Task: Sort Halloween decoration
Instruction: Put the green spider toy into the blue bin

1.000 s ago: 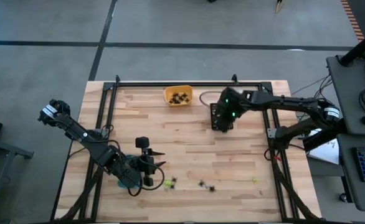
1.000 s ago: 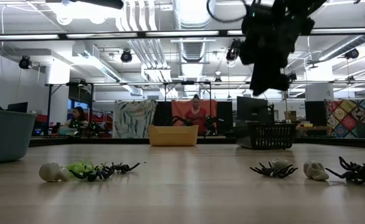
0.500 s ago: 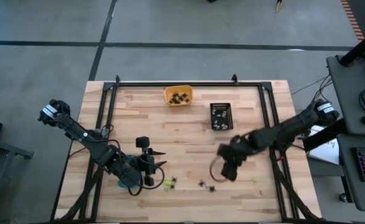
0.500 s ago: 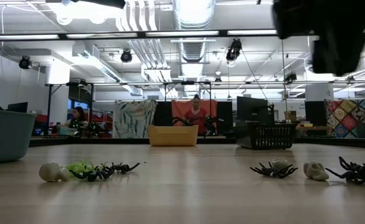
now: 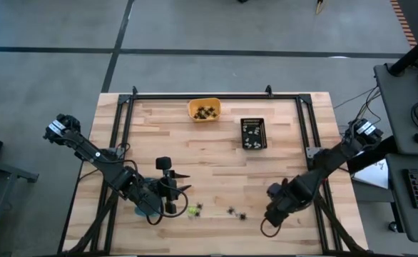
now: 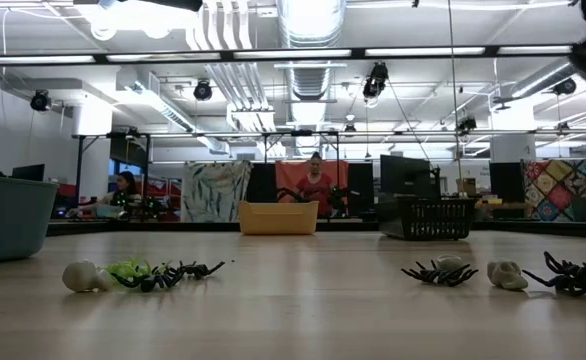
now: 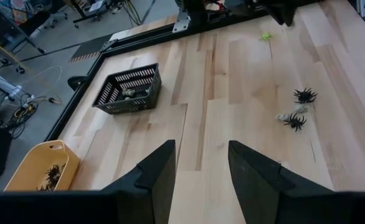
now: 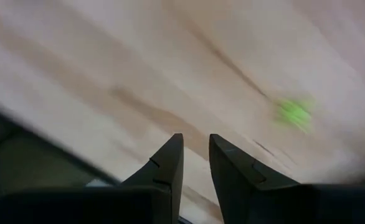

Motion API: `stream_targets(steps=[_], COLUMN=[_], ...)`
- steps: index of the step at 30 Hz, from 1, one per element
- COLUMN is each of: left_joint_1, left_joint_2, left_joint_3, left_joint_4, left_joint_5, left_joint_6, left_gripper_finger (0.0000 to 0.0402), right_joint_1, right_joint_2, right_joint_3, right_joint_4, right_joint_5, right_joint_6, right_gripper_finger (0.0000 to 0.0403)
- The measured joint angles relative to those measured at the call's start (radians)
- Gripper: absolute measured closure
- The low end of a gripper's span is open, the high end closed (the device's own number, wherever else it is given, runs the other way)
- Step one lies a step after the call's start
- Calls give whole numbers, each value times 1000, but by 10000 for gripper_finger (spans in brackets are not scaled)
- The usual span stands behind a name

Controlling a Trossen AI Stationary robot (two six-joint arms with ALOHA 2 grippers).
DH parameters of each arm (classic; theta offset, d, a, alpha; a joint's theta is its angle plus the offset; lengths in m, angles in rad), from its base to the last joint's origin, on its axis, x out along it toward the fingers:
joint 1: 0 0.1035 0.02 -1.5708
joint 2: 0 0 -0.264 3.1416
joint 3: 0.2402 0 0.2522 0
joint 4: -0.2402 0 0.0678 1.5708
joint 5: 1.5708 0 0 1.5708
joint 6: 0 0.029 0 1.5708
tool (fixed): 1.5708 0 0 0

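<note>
The Halloween decoration lies scattered near the table's front edge: a lime-green piece with a black spider [image 5: 193, 209], two more spiders [image 5: 237, 212] and a lone green trinket [image 5: 292, 206]. The low view shows a whitish skull [image 6: 78, 277], spiders [image 6: 438, 272] and another whitish piece [image 6: 506, 275]. My left gripper [image 5: 184, 183] hovers open, left of the trinkets, with nothing between its fingers [image 7: 161, 168]. My right gripper [image 5: 272, 211] hangs over the near right of the table, pointing steeply down with a narrow gap between its fingers [image 8: 170, 158]. The green trinket [image 8: 293, 113] shows blurred beyond them.
A yellow tray [image 5: 204, 110] holding black spiders and a black basket [image 5: 253, 133] holding whitish pieces stand at the far side. A blue tray [image 5: 139, 210] sits under my left arm. A black frame rail [image 5: 216, 96] borders the table. People sit in the room beyond.
My right gripper has swung from above the black basket toward the table's near right edge, sinking a little and rolling as it went. It now hangs just left of the lone green trinket. The trinkets and trays have stayed in place.
</note>
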Motion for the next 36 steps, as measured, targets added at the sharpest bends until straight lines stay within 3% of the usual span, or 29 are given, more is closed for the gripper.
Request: stream_targets(steps=[5, 12, 30, 36], left_joint_1=[0, 0, 1, 3], left_joint_2=[0, 0, 0, 0], left_joint_3=[0, 0, 0, 0], left_joint_4=[2, 8, 11, 15], left_joint_5=[0, 0, 0, 0], left_joint_6=[0, 0, 0, 0], left_gripper_finger=[271, 271, 271, 271], right_joint_1=[27, 28, 26, 25], right_joint_2=[7, 48, 238, 278], right_joint_3=[0, -1, -1, 3], right_joint_4=[-144, -160, -166, -162], right_joint_5=[-17, -25, -60, -66], right_joint_6=[134, 130, -34, -102], right_gripper_finger=[333, 324, 318, 335])
